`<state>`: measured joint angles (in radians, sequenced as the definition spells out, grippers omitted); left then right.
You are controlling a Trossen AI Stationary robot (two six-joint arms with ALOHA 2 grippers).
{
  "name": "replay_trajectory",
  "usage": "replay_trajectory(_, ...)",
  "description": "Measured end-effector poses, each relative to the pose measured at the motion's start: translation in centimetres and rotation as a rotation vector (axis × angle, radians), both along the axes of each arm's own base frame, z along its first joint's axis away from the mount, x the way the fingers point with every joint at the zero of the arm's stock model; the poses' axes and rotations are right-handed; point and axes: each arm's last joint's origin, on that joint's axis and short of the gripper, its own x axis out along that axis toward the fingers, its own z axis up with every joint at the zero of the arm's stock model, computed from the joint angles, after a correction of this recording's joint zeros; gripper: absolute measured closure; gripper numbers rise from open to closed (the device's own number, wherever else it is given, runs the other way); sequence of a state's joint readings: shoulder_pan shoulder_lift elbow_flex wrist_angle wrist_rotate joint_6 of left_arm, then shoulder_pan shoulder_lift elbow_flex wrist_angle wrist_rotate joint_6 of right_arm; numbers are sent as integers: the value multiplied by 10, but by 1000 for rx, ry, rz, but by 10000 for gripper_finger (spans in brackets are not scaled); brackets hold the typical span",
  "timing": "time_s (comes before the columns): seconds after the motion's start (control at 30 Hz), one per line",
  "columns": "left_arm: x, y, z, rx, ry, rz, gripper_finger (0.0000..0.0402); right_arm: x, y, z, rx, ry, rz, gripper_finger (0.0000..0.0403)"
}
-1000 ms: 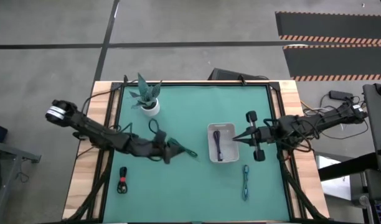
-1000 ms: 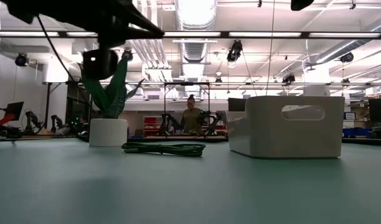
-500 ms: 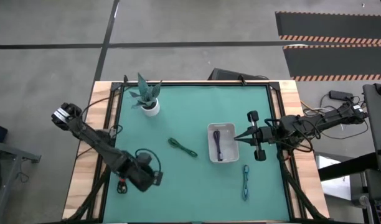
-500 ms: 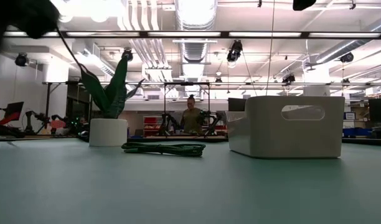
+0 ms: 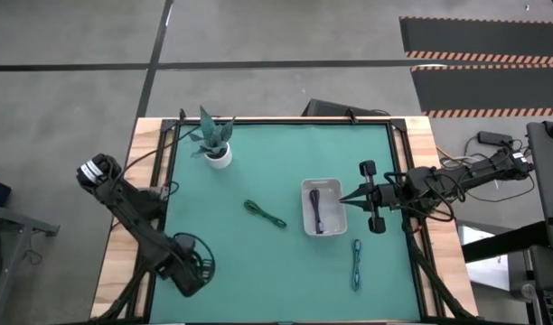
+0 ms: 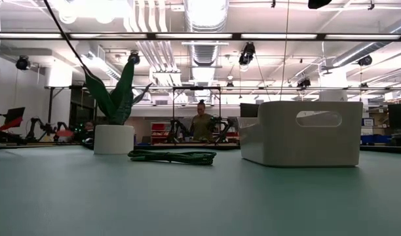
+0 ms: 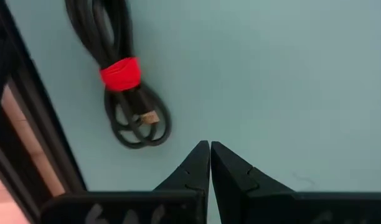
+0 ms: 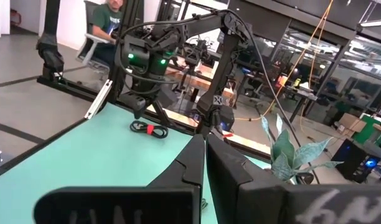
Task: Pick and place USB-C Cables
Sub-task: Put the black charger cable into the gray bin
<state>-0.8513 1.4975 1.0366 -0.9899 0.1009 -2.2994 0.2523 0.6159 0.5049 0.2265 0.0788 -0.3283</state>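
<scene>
While the left pincer (image 7: 210, 148) hangs over the near left part of the green counter (image 5: 285, 262), its two dark fingers (image 7: 192, 168) are pressed together tip to tip and hold nothing. Just beside those tips, apart from them, the black cable with a red band (image 7: 119, 78) lies coiled flat on the mat next to the dark frame rail at the counter's left edge; in the high view the left arm covers it. The right pincer (image 5: 342, 200) sits at the right side of the counter, its fingers likewise pressed shut into a point and empty, with the tip high above the right wall of the white tray (image 5: 305, 221), not touching it. Inside that tray lies the dark navy cable (image 5: 318, 210). The dark green cable (image 5: 264, 213) rests on the mat near the centre, between the tray and the left arm, and in the low view it lies in front of the potted plant (image 5: 213, 143). The teal cable (image 5: 356, 263) lies stretched on the mat near the tray, toward the front edge. In the room beyond the counter, a person (image 6: 201, 123) shows in the low view.
</scene>
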Motion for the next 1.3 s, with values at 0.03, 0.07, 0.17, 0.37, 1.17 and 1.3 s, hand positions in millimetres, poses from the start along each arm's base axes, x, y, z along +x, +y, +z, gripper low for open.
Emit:
replay_trajectory(0.03,-2,-2,0,-4,-2,-7,402,0,0,0,0,0,0,394)
replay_trajectory(0.07,-3,-3,0,-10,-4,-14,402,0,0,0,1,0,0,394)
replay_trajectory(0.17,-4,-4,-1,-7,-3,-19,402,0,0,0,16,2,0,394)
replay_trajectory(0.37,-7,-2,-5,11,10,-31,401,0,0,-1,40,12,1,394)
replay_trajectory(1.17,-23,11,-11,143,123,-51,224,0,0,-4,64,52,-1,394)
replay_trajectory(1.3,-27,15,-20,164,148,-49,224,0,0,-4,69,53,-1,394)
